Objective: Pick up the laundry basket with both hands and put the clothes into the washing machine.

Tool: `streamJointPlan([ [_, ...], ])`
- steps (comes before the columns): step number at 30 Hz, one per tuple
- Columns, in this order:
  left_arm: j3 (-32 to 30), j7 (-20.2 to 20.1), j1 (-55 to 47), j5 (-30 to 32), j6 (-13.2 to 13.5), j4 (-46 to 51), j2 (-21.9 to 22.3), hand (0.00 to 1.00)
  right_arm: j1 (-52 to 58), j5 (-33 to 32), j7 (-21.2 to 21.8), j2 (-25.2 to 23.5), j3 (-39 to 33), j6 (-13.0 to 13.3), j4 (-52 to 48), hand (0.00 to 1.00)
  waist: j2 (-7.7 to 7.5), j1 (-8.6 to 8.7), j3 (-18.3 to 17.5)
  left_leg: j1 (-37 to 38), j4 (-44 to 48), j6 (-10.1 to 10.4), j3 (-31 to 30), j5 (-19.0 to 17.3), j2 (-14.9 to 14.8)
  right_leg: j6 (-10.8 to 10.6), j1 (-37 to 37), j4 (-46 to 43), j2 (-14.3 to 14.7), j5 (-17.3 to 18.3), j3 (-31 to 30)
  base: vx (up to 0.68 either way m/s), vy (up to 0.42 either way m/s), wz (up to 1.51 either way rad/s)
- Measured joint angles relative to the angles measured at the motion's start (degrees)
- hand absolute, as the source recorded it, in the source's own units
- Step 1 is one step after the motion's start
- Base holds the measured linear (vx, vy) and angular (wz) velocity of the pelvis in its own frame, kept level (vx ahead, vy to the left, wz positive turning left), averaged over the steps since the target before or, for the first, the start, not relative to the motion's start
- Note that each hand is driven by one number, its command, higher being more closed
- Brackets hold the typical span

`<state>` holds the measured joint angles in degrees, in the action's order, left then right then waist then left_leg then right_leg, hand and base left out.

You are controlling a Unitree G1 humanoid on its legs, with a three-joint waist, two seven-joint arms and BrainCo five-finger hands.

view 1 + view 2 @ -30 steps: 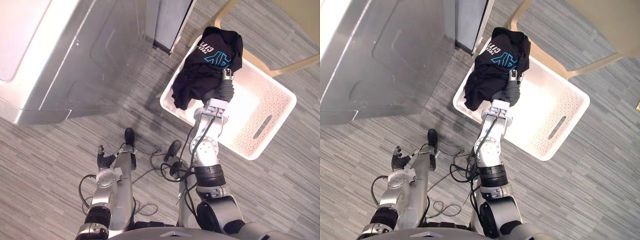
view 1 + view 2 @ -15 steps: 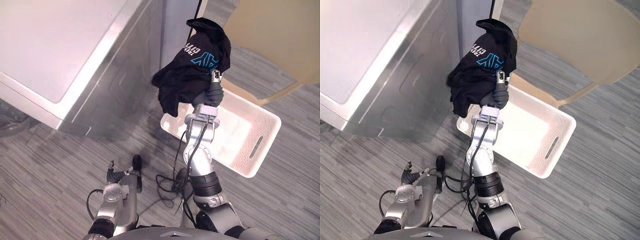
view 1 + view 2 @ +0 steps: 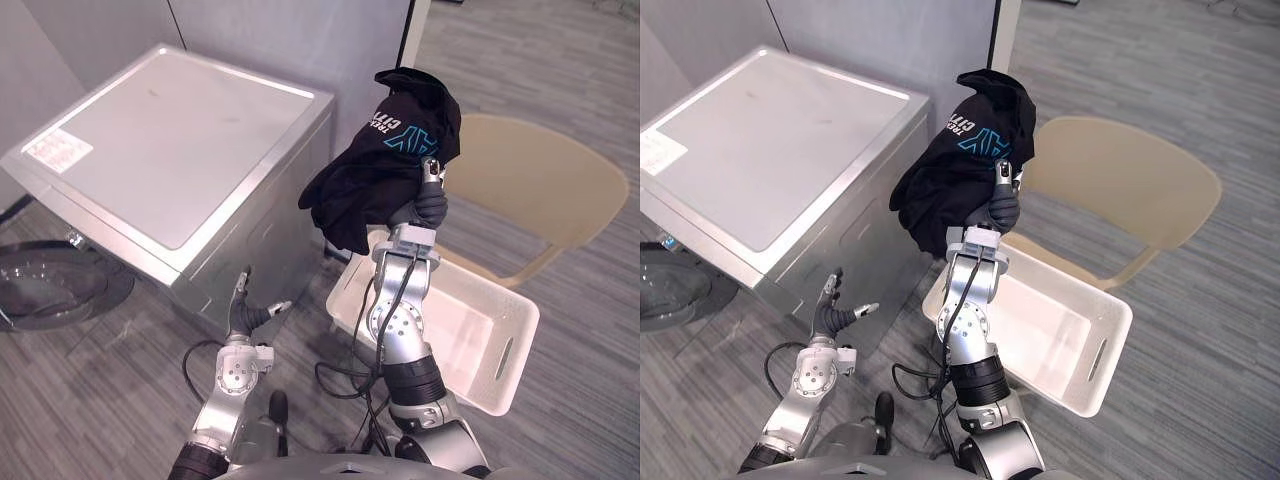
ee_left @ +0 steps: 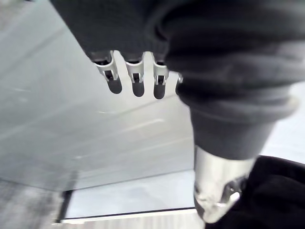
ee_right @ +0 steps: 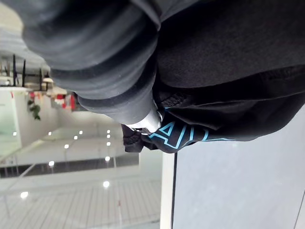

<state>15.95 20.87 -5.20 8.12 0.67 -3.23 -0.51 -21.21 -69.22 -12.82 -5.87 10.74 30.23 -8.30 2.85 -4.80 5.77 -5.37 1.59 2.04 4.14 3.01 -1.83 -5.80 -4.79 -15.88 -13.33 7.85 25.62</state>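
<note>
Right hand (image 3: 428, 203) raised over the white basket (image 3: 497, 372), fingers pinching the black garment (image 3: 388, 150), which hangs bunched beside the washing machine (image 3: 170, 150). Left hand (image 3: 244, 316) low, fingers spread, empty. Risk: a shallow pinch may slip, or the hanging folds may catch the machine's corner.

Beige chair (image 3: 530, 180) on grey striped carpet (image 3: 575, 70).

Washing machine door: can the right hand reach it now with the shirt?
Probably not: the right hand holds the black shirt high, and the washing machine stands between it and the door.
</note>
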Motion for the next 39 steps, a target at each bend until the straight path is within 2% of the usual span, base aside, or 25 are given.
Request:
streamJointPlan([
  [3, 0.9, 0.0, 0.4, 0.0, 0.7, 6.3, -0.3, 0.0, 0.0, 2.0, -0.4, 0.1, 1.4, -0.8, -0.1, 1.0, -0.08, 0.25, -1.7, 1.7, -0.8, 0.0, 2.0, 0.0, -0.7, 0.0, 1.4, 3.1, 1.4, -1.9, -1.9, 0.0, -0.018, -0.36],
  [9, 2.3, 0.4, 9.1, 0.0, 1.9, 12.9, -1.9, 0.0, 0.2, 4.4, -1.2, 0.2, 3.2, -3.1, -4.5, 1.0, -0.24, 1.45, -2.9, 4.6, -1.1, 0.0, 3.9, 0.0, -1.4, 0.3, 5.4, 9.1, 3.7, -5.9, -4.1, -0.03, 0.005, -0.2],
  [11, 2.5, 0.9, 11.6, 0.0, 2.8, 14.1, -2.8, 0.0, 0.2, 4.4, -1.2, 0.3, 4.0, -3.5, -4.5, 1.0, -0.32, 1.86, -4.1, 4.8, -1.5, -0.1, 4.9, 0.1, -1.6, 0.6, 5.2, 10.6, 4.0, -6.6, -5.2, -0.07, 0.028, -0.32],
  [16, 3.5, 2.3, 20.3, -0.6, 3.1, 13.0, -3.9, 0.0, 2.4, 4.4, -1.1, 1.2, 5.9, -5.9, -4.7, 1.0, -0.37, 3.14, -4.3, 6.6, -2.8, 0.0, 7.2, 0.5, -1.8, 1.3, 6.1, 13.5, 5.0, -8.9, -7.8, -0.08, 0.019, -0.27],
  [18, 4.3, 2.7, 27.6, -1.4, 3.2, 7.0, -4.3, 0.0, 4.3, 4.4, -1.0, 2.1, 6.4, -7.6, -4.8, 1.0, -0.36, 3.8, -4.3, 6.5, -3.1, 0.3, 7.9, 0.7, -1.7, 1.3, 6.1, 14.6, 5.3, -10.2, -8.5, -0.07, 0.011, -0.15],
  [20, 4.3, 2.7, 30.2, -2.0, 3.1, 3.9, -4.5, 0.0, 4.8, 4.3, -0.9, 2.3, 7.0, -8.2, -4.8, 1.0, -0.35, 4.11, -4.3, 6.6, -3.5, 0.1, 8.6, 1.0, -1.7, 1.3, 5.9, 15.1, 5.4, -10.9, -9.2, -0.04, 0.008, -0.17],
  [21, 4.5, 2.7, 33.3, -2.7, 2.9, 0.0, -5.0, 0.0, 5.2, 4.3, -0.5, 2.4, 7.6, -8.8, -4.8, 1.0, -0.34, 5.08, -4.3, 6.5, -4.1, 0.1, 8.7, 1.5, -1.7, 1.4, 5.7, 15.7, 5.5, -11.5, -9.3, -0.03, 0.002, -0.12],
  [22, 4.5, 2.7, 34.4, -3.1, 2.8, -1.6, -5.2, 0.0, 5.3, 4.3, -0.3, 2.5, 7.8, -9.0, -4.8, 1.0, -0.34, 5.34, -4.3, 6.5, -4.4, 0.0, 8.8, 1.7, -1.7, 1.4, 5.5, 15.7, 5.6, -11.6, -9.5, -0.05, 0.003, -0.11],
  [26, 5.0, 2.4, 41.4, -6.2, 1.4, -10.3, -6.7, 0.0, 5.5, 3.7, -0.1, 4.2, 8.5, -10.2, -4.8, 1.0, -0.31, 6.44, -4.3, 6.5, -4.8, -0.3, 10.1, 2.3, -1.7, 1.0, 4.7, 16.1, 5.8, -12.7, -10.8, -0.02, 0.001, -0.16],
  [33, 7.9, -1.2, 46.9, -6.8, -0.6, -16.7, -7.9, 0.0, 9.6, 1.6, 0.3, 4.8, 8.2, -10.2, -5.0, 1.0, -0.21, 7.93, -4.4, 6.4, -5.1, -0.3, 10.4, 2.3, -1.5, 1.0, 4.5, 16.6, 5.8, -12.9, -11.1, 0.0, 0.0, -0.01],
  [36, 8.6, -2.5, 48.1, -6.8, -0.7, -19.4, -7.9, 0.0, 10.1, 1.1, 0.2, 5.1, 8.1, -10.1, -4.8, 1.0, 0.09, 8.26, -4.6, 6.4, -5.4, -0.3, 10.9, 2.3, -1.6, 1.0, 4.2, 17.0, 5.9, -13.1, -11.6, 0.01, 0.0, -0.09],
  [39, 9.8, -3.9, 50.2, -6.8, -0.8, -23.9, -7.4, 0.0, 10.1, 0.7, 0.1, 7.7, 8.0, -10.1, -4.8, 1.0, 0.22, 8.31, -4.7, 6.4, -5.7, -0.3, 11.4, 2.3, -1.6, 1.0, 4.1, 17.5, 5.9, -13.4, -12.1, 0.01, -0.003, -0.09],
])
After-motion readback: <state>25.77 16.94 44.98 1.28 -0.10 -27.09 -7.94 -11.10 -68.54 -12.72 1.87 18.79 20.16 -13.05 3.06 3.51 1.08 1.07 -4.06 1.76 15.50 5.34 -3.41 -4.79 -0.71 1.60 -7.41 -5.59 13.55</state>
